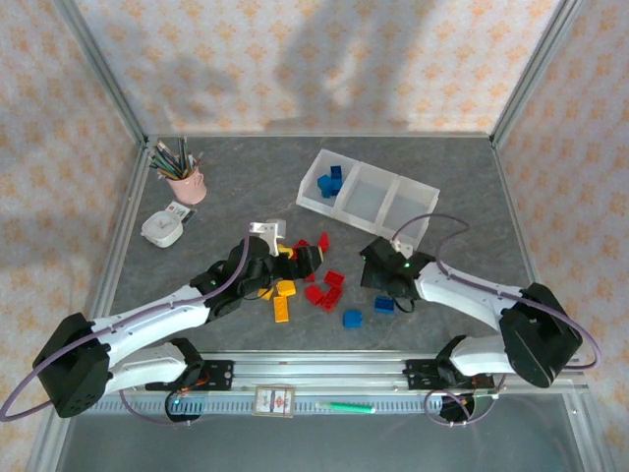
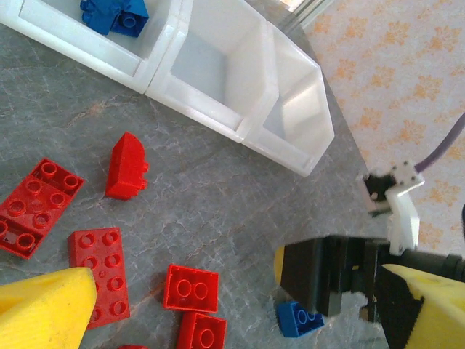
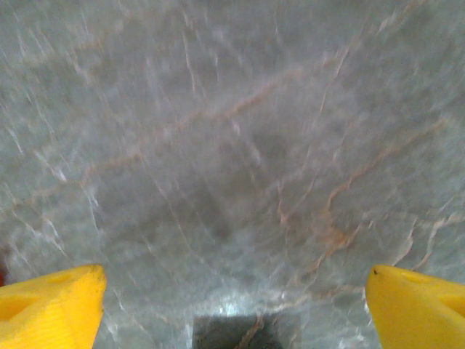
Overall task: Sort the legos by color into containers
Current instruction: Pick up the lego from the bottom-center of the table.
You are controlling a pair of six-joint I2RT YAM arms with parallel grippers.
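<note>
Legos (image 1: 334, 279) scattered in front of the containers (image 1: 373, 195), some inside the leftmost, cup (image 1: 187, 185) far left

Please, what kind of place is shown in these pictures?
Probably a robot test cell: a metal frame holds patterned wall panels around a grey stone-look table, and the left arm and right arm are bolted to a rail at its near edge.

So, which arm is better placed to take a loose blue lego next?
Right: the right gripper is open beside a blue lego; the left gripper is over red legos.
</note>
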